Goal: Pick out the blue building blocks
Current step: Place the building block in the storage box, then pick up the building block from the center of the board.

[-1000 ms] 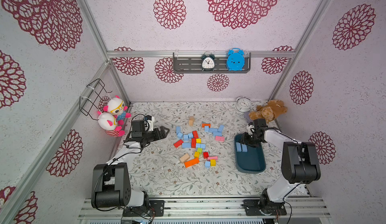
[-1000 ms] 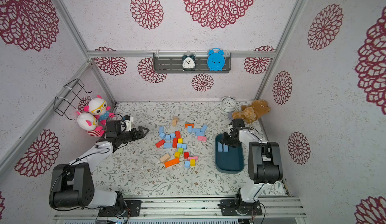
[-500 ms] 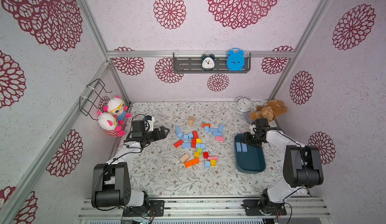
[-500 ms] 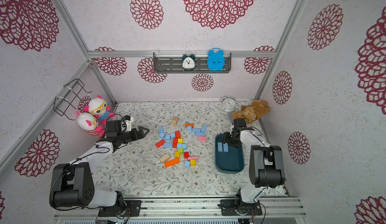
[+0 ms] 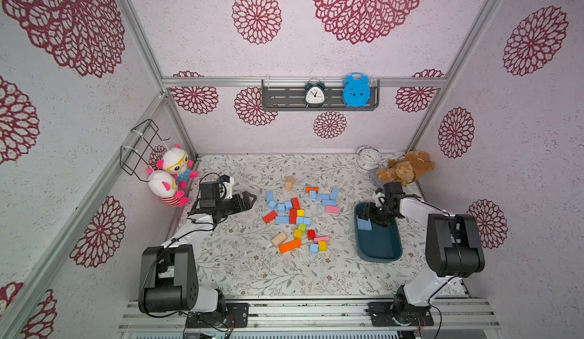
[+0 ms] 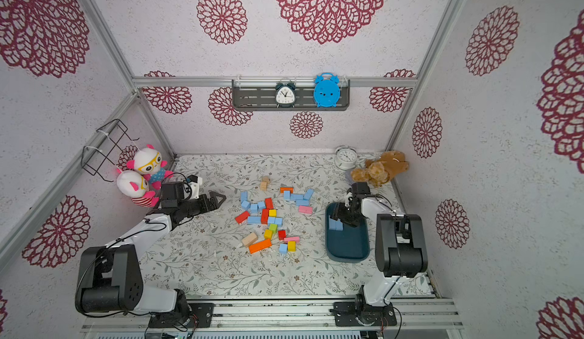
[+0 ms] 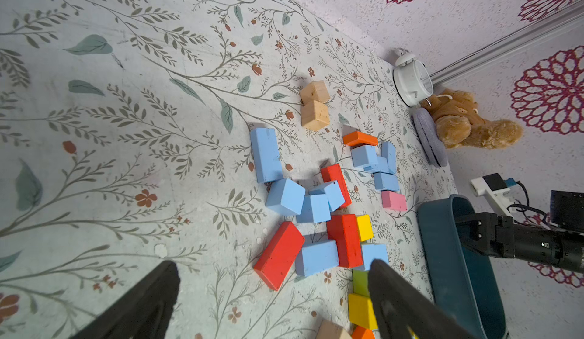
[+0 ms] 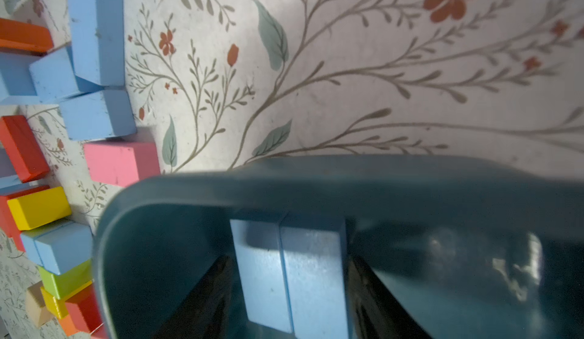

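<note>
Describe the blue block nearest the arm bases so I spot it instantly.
Find the dark teal tub, then the block pile beside it. At the pile's edge nearest the arm bases sits a small blue cube beside a yellow cube, the only blue one lying apart from the other blue blocks.

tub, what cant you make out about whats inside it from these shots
- Right wrist view: dark blur hides whether the right gripper touches the two blue blocks in the tub.
- Both top views: the right gripper covers part of the tub floor, so further blocks there would be hidden.
- Left wrist view: the tub's wall hides the blocks inside.
</note>
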